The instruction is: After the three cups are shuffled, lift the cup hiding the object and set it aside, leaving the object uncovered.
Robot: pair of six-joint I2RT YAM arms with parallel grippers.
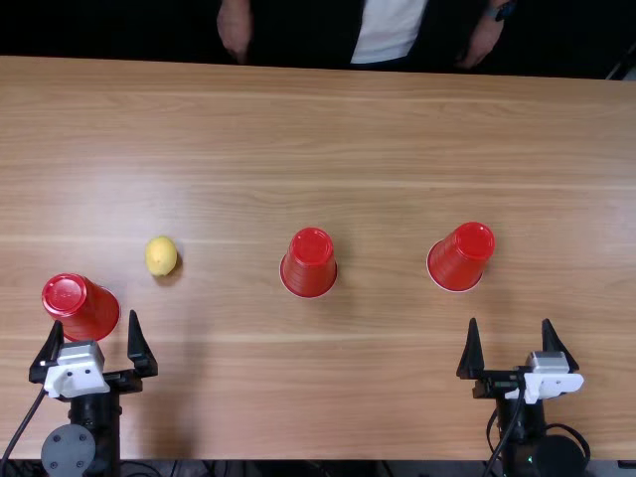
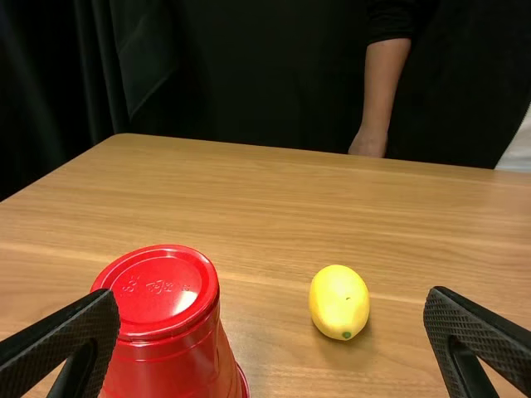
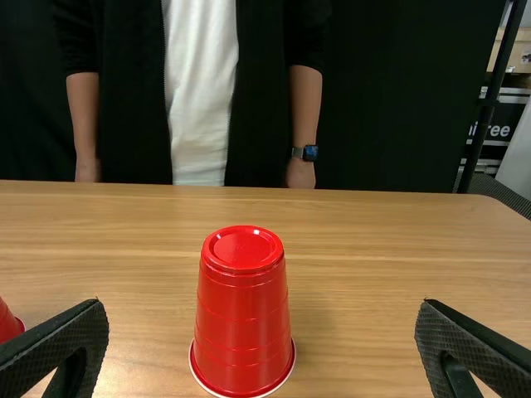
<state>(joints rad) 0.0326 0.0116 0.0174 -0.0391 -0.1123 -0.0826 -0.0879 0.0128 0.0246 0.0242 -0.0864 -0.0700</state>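
1. The left gripper [image 1: 94,328] has its jaws wide apart and clamps nothing. The left red cup [image 1: 79,306] stands upside down partly between them, close against the left finger; I cannot tell if they touch. If the arm draws back crookedly, this finger may catch the cup, tip it over and send it rolling.
2. The yellow lemon [image 1: 161,255] lies uncovered on the wooden table [image 1: 318,149], ahead of the left jaws and a little to the right of them. In my judgement the task is nearly finished. The lemon is rounded, so a knock from the cup or the right finger could make it roll away.
3. The middle red cup [image 1: 309,263] stands between the two grippers, well ahead of both.
4. The right gripper [image 1: 509,326] is also spread wide and holds nothing. The right red cup [image 1: 461,256] stands ahead of its jaws. A needless reach would upset it.
5. Writing: the left cup's bottom has small raised marks, too small to read.
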